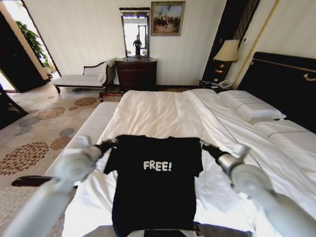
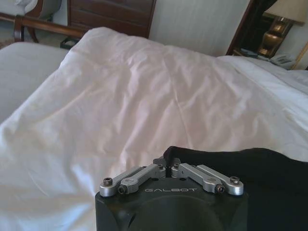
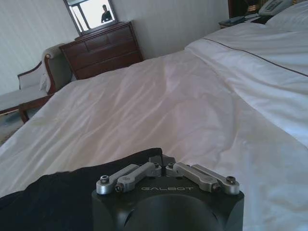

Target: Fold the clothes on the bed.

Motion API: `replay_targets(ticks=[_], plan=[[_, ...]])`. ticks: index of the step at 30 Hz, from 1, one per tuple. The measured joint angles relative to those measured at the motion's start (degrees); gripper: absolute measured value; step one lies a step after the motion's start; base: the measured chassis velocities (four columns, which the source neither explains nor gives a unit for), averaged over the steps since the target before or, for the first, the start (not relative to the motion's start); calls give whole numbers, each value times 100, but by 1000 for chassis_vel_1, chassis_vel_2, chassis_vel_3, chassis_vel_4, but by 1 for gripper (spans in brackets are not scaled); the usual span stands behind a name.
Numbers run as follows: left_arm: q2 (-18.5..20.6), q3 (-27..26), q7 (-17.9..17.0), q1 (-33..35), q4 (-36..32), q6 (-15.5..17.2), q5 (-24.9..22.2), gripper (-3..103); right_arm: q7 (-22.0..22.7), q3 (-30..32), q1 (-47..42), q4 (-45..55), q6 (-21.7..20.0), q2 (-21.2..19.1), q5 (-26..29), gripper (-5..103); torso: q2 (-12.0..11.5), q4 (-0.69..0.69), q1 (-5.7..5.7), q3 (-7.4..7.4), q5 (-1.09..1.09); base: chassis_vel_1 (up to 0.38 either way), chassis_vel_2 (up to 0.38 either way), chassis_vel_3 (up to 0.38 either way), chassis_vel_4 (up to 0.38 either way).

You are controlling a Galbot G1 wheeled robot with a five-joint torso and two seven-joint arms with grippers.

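- Head view: I hold the black T-shirt (image 1: pixel 155 187) up in front of me by its two upper corners, its white "FREE!" lettering (image 1: pixel 157 166) facing my camera and the cloth hanging down flat over the near edge of the bed (image 1: pixel 163 113). My left gripper (image 1: pixel 109 144) is at the shirt's left corner and my right gripper (image 1: pixel 205 146) at its right corner, both at about the same height, with my arms reaching in from the two lower corners. Behind the shirt lies the white duvet (image 1: pixel 158 111), with pillows (image 1: pixel 249 106) against the dark headboard (image 1: pixel 286 81) on the right. A pale bench (image 1: pixel 81 79), a dark dresser (image 1: pixel 136 74) and a lamp (image 1: pixel 227 52) stand along the far wall.
- Left wrist view: my left gripper (image 2: pixel 169 166) has its fingers pinched together on a fold of the black T-shirt (image 2: pixel 250 173), which stretches away to one side above the white duvet (image 2: pixel 144 96).
- Right wrist view: my right gripper (image 3: pixel 162 162) is likewise clamped on an edge of the black T-shirt (image 3: pixel 62 192), the cloth running off sideways over the duvet (image 3: pixel 159 106); the dresser (image 3: pixel 103 48) sits beyond the bed.
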Motion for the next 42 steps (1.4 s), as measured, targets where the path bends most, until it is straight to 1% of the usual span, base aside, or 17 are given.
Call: replay_targets(ticks=[3, 4, 8, 9, 11, 12, 13, 16, 17, 18, 20, 23, 31, 39, 42], plan=[[-282, 244, 64, -287, 505, -196, 125, 0, -228, -373, 483, -664, 231, 148, -212, 0, 1, -1, -2, -1, 1, 0, 0, 0, 0], [-282, 244, 64, -287, 505, -196, 125, 0, -228, -373, 483, -664, 231, 148, -212, 0, 1, -1, -2, -1, 1, 0, 0, 0, 0], [-538, 499, 183, -747, 1306, -494, 367, 0, -607, -851, 1127, -1443, 599, 404, -605, 0, 1, 4, -2, -1, 0, 0, 0, 0, 0], [-538, 499, 183, -747, 1306, -494, 367, 0, -607, -851, 1127, -1443, 599, 404, -605, 0, 1, 4, -2, -1, 0, 0, 0, 0, 0], [-724, 666, 218, -1011, 1796, -609, 506, 0, -756, -1110, 1420, -1923, 738, 593, -782, 0, 1, 1, -1, -1, 0, 0, 0, 0, 0], [-805, 749, 219, -1101, 2004, -664, 599, 0, -775, -1206, 1526, -2132, 763, 674, -839, 0, 1, 1, -1, -1, 0, 0, 0, 0, 0], [-805, 749, 219, -1101, 2004, -664, 599, 0, -775, -1206, 1526, -2132, 763, 674, -839, 0, 1, 1, -1, -1, 0, 0, 0, 0, 0], [-1113, 969, 340, -1311, 2596, -886, 1019, 0, -851, -1500, 1791, -2803, 846, 942, -1106, 0, 1, -1, -2, -1, 0, 0, 0, 0, 0], [-1216, 1004, 349, -1358, 2765, -942, 1117, 0, -889, -1581, 1854, -3008, 889, 1015, -1212, 0, 1, 1, -2, -1, 0, 0, 0, 0, 0], [-1216, 1004, 349, -1358, 2765, -942, 1117, 0, -889, -1581, 1854, -3008, 889, 1015, -1212, 0, 1, 1, -2, -1, 0, 0, 0, 0, 0], [-1411, 1041, 379, -1429, 3074, -1030, 1251, 0, -960, -1715, 1962, -3350, 974, 1146, -1376, 0, 1, 1, -2, -1, 0, 0, 0, 0, 0], [-1596, 1072, 417, -1496, 3458, -1138, 1422, 0, -1033, -1829, 2092, -3705, 1079, 1311, -1520, 0, 1, 1, -2, -2, 0, 0, 0, 0, 0], [-1810, 1095, 448, -1484, 3792, -1230, 1610, 0, -1120, -1939, 2181, -4041, 1169, 1462, -1741, 0, 2, 2, -3, -2, -1, 0, 0, 0, 0], [-1858, 1068, 397, -1370, 3717, -1223, 1621, -1, -1055, -1929, 2070, -3989, 1174, 1492, -1853, 0, 2, 1, -2, -2, -1, 0, 0, 0, 0], [-1832, 1010, 298, -1249, 3526, -1125, 1572, 15, -836, -1865, 1956, -3794, 1077, 1487, -1889, 0, 2, 1, -3, -2, 0, 0, 0, 0, 0]])
